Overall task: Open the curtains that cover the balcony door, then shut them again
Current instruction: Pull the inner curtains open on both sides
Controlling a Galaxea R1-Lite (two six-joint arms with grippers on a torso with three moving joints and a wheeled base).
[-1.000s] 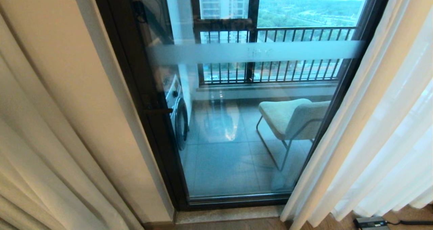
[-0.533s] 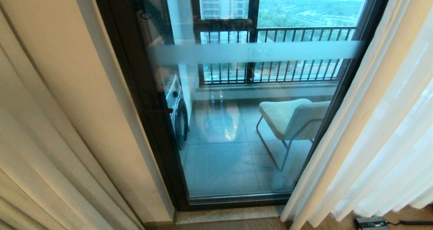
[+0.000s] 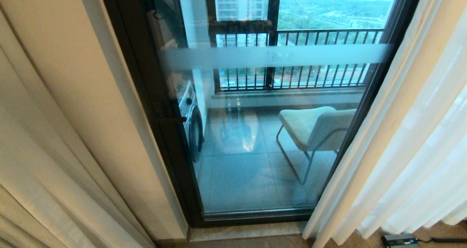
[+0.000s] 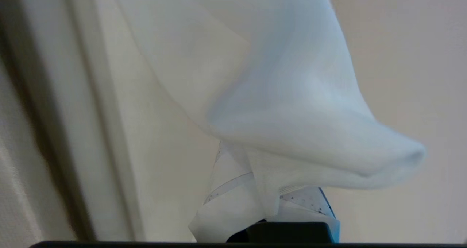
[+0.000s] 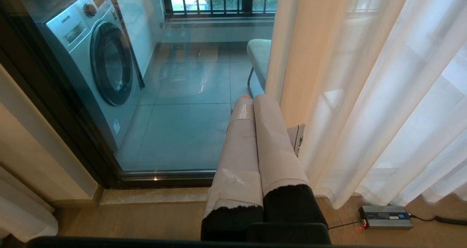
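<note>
The balcony door stands uncovered in the middle of the head view, clear glass in a dark frame with a frosted band. The curtains hang to both sides: pale folds at the far left, sheer white panels and a cream drape on the right. Neither arm shows in the head view. My left gripper is shut on a bunched fold of sheer white curtain. My right gripper is shut on nothing, low beside the right curtain's edge.
Behind the glass stand a washing machine on the left and a pale chair on the right, with a black railing beyond. A grey power adapter with its cable lies on the wood floor under the right curtain.
The folds of the left curtain have slid toward the lower left edge of the head view. The door, the right curtain and the right arm have not moved.
</note>
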